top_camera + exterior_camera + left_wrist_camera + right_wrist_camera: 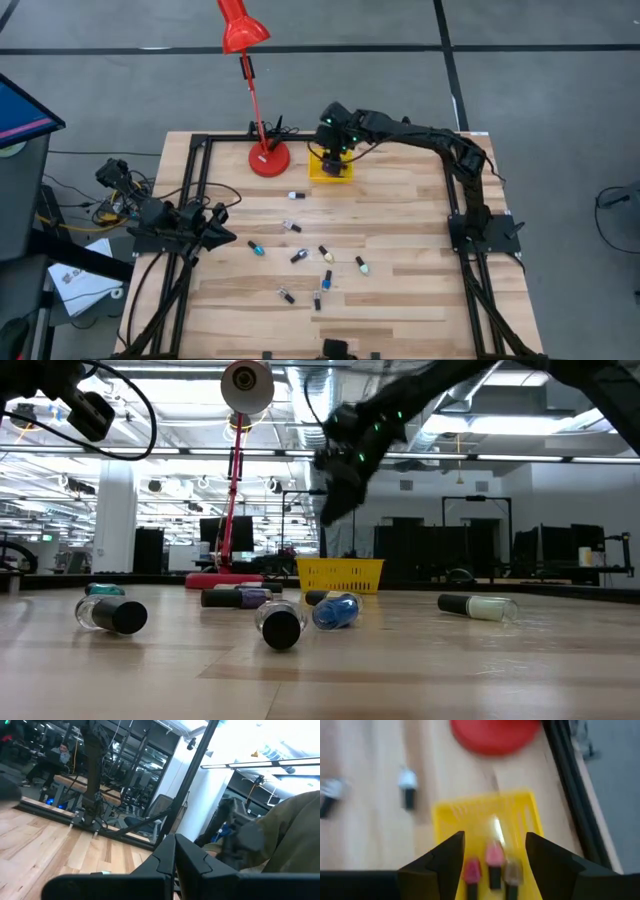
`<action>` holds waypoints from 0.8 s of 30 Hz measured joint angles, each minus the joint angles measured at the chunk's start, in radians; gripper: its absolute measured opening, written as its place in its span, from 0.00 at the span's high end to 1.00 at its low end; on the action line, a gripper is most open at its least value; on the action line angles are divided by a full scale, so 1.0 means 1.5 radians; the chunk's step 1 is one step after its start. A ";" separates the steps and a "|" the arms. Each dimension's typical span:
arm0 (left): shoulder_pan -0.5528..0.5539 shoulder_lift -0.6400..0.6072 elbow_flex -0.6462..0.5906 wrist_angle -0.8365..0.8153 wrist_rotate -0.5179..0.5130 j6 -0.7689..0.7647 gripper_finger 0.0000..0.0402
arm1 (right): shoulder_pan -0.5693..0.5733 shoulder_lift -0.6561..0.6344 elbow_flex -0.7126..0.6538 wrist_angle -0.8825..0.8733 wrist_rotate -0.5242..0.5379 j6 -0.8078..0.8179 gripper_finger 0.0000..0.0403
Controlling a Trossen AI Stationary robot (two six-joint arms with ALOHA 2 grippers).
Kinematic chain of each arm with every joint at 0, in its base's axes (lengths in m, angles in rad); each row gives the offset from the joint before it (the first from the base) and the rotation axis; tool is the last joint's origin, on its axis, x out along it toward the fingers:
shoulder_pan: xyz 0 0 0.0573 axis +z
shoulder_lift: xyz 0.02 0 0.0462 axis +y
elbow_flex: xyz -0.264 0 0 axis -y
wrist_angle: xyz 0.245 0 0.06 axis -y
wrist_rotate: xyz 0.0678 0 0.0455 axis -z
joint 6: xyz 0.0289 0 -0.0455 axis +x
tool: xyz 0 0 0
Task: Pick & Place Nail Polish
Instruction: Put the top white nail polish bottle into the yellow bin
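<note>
Drop step: right gripper [494, 851] hovered over the yellow bin [330, 166] at the desk's far side, jaws apart, bottles [493, 862] inside. Next: fetch scattered nail polish [297, 256] mid-desk. Left gripper [222, 236] idled, jaws together.

No text, label, brand, number or sign can be read in any of the views. The nail polish bottles [478, 607] lying on the surface [400, 240] may carry small print, but they show too small to tell. The yellow bin [487, 810] and the red lamp base [268, 158] show plain faces with no lettering.
</note>
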 joint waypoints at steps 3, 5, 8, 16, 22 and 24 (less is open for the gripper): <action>0.000 0.000 0.000 0.000 0.000 0.000 1.00 | 0.029 -0.001 0.036 0.000 -0.002 -0.028 0.50; 0.000 0.000 0.000 0.000 0.000 0.000 1.00 | 0.048 -0.001 0.047 0.002 -0.002 -0.044 0.50; 0.000 0.000 0.000 0.001 0.000 0.000 1.00 | 0.074 -0.001 0.050 0.017 -0.002 -0.047 0.50; 0.000 0.000 0.000 0.002 0.000 0.000 1.00 | 0.124 0.043 0.050 0.037 -0.002 -0.045 0.50; 0.000 0.000 0.000 0.004 0.000 0.000 1.00 | 0.151 0.097 0.048 0.041 -0.001 -0.039 0.50; 0.000 0.000 0.000 0.004 0.000 0.000 1.00 | 0.157 0.109 0.050 0.052 -0.001 -0.039 0.50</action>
